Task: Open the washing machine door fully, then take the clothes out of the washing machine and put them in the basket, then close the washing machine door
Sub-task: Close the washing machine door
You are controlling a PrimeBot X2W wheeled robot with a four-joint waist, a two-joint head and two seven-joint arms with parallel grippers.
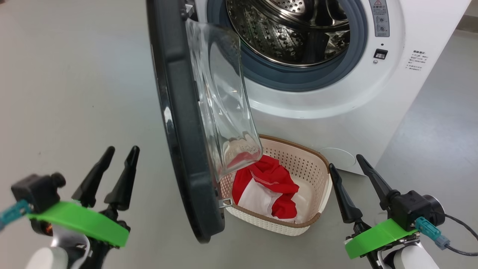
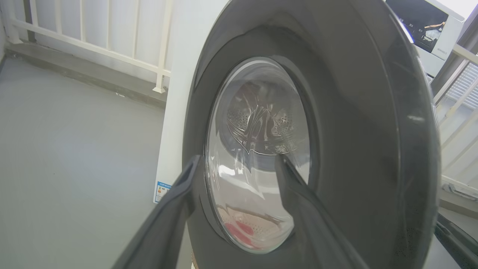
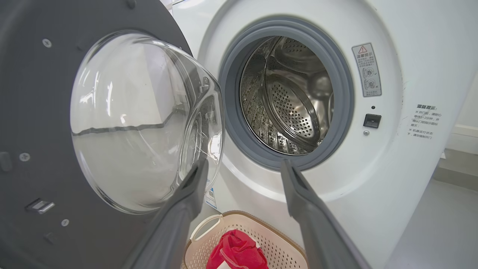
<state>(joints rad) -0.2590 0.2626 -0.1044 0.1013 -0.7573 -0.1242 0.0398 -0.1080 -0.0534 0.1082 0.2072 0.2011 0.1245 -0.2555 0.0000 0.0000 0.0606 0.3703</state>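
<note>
The washing machine (image 1: 336, 101) stands ahead, and its steel drum (image 3: 295, 101) shows no fabric inside. The washing machine door (image 1: 179, 112) is swung out edge-on toward me, its glass bowl hanging over the left part of the basket (image 1: 295, 147). Red and white clothes (image 1: 272, 179) lie in the basket, which sits on the floor against the machine's front. My left gripper (image 1: 121, 151) is open on the outer side of the door (image 2: 354, 112), holding nothing. My right gripper (image 1: 345, 161) is open just right of the basket (image 3: 276, 239).
Grey floor spreads to the left and right of the machine. A white railing (image 2: 93, 41) runs along the back wall in the left wrist view. A black cable (image 1: 459, 239) trails from my right wrist.
</note>
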